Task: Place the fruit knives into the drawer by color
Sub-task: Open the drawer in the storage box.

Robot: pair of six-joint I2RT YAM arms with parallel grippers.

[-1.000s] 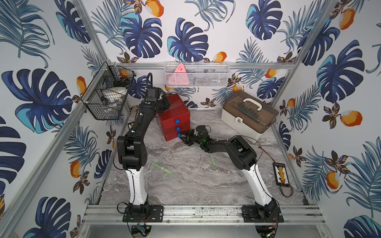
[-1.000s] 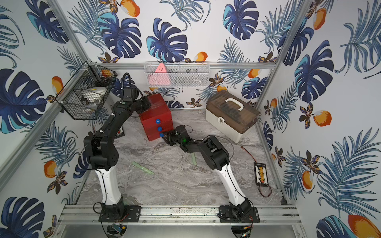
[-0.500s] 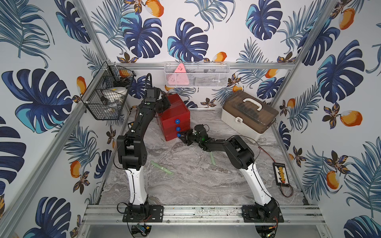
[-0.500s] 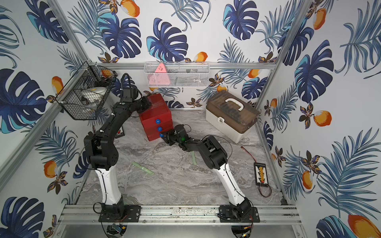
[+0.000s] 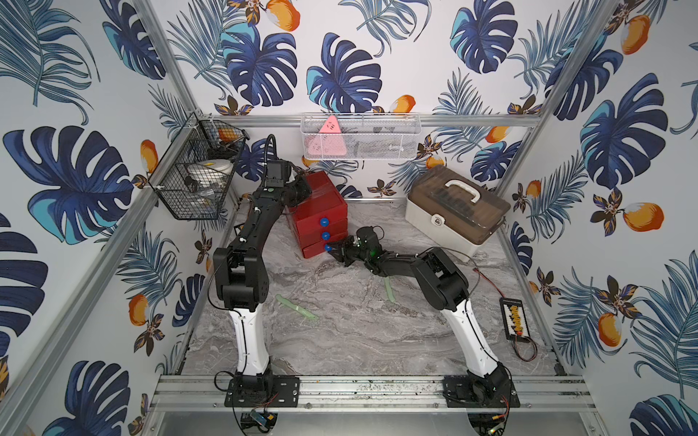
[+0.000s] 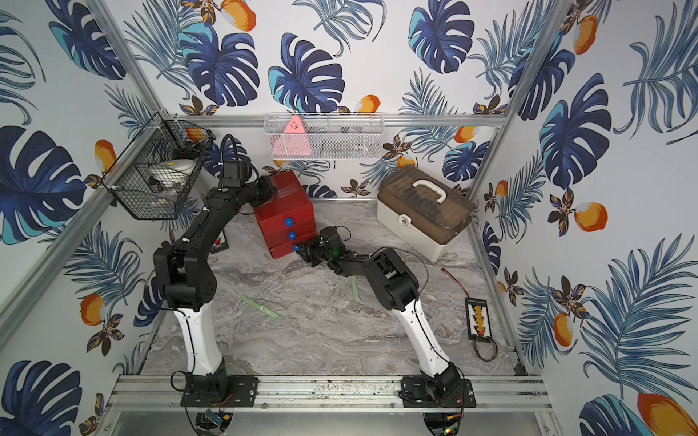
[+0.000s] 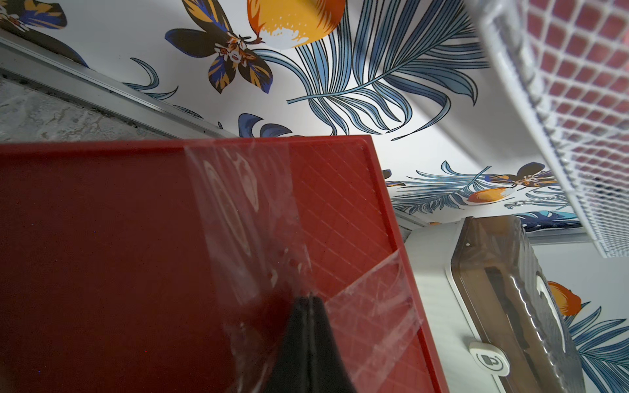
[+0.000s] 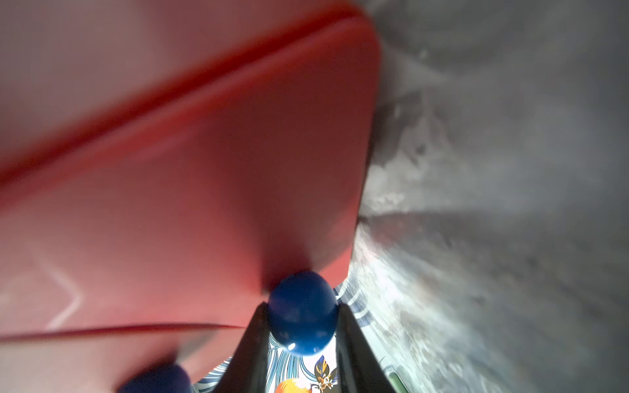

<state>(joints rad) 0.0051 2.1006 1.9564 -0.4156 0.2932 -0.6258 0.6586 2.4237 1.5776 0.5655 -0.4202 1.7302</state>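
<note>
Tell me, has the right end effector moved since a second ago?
Yes. The right end effector has edged closer to the red drawer chest, which stayed put, and now pinches its bottom blue knob.

black arms (image 5: 245, 271) with white lower links (image 5: 251, 339), looped black cables (image 5: 270, 145), black base plates (image 5: 260, 390).

2 green knives (image 5: 296, 308), 1 red chest (image 5: 325, 198) with 3 blue knobs (image 5: 323, 221), 1 beige case (image 5: 453, 222), 2 wire baskets (image 5: 359, 139), 2 arms (image 5: 241, 271).
</note>
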